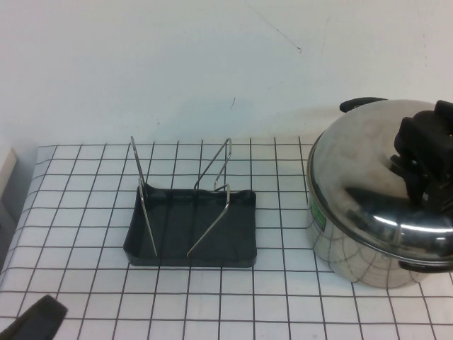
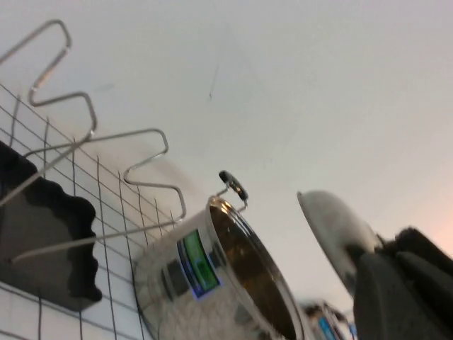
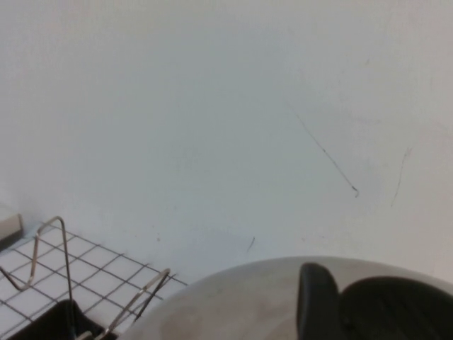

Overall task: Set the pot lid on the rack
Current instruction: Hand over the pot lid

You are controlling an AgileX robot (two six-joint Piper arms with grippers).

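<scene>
The pot lid (image 1: 361,184), polished steel, hangs tilted just above the steel pot (image 1: 354,262) at the right of the table. My right gripper (image 1: 417,166) is shut on the black knob at the lid's centre. In the right wrist view one finger (image 3: 318,301) presses the knob on the lid (image 3: 233,304). The left wrist view shows the lid (image 2: 333,227) clear of the open pot (image 2: 198,283). The rack (image 1: 191,227), a dark tray with wire loops, stands to the left of the pot with nothing in it. My left gripper (image 1: 35,319) hovers shut above the table's near left corner.
A white wall rises behind the checked tablecloth. The pot's black loop handle (image 1: 361,104) sticks out at the back. A pale object (image 1: 6,173) lies at the table's left edge. A band of bare cloth separates rack and pot.
</scene>
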